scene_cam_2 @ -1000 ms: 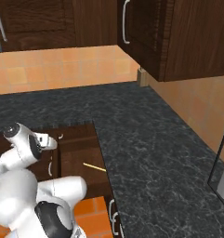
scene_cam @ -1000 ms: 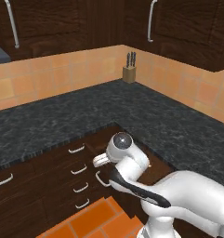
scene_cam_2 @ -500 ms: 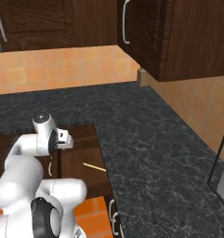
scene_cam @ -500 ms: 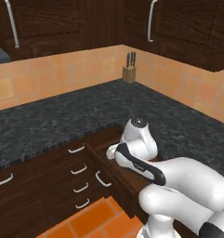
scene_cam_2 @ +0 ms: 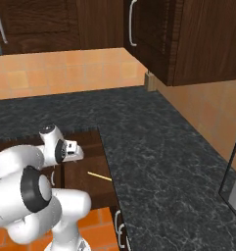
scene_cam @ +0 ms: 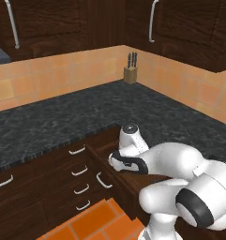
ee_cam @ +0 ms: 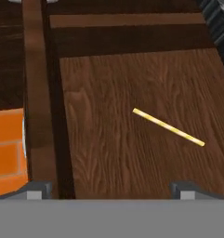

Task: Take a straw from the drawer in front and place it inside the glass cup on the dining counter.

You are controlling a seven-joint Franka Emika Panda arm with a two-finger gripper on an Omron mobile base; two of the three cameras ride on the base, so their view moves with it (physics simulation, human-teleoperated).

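The tool (ee_cam: 108, 190) hangs with its jaws spread wide and empty above the open drawer (ee_cam: 108, 153), where the straw (ee_cam: 168, 126) lies flat and slanted on the bare wood floor, beside the black speckled surface (scene_cam_2: 158, 162)

Arm is swinging inward over the open drawer (scene_cam_2: 82, 169): across the last second the wrist is travelling from the drawer's outer front edge, beside the narrow drawer stack, to a position above the drawer interior. Elbow and forearm are folding closer to the base and filling more of the foreground in both base views. Hand is now pointing down at the drawer floor, with the straw (ee_cam: 168, 127) lying ahead of the wide-spread jaws.
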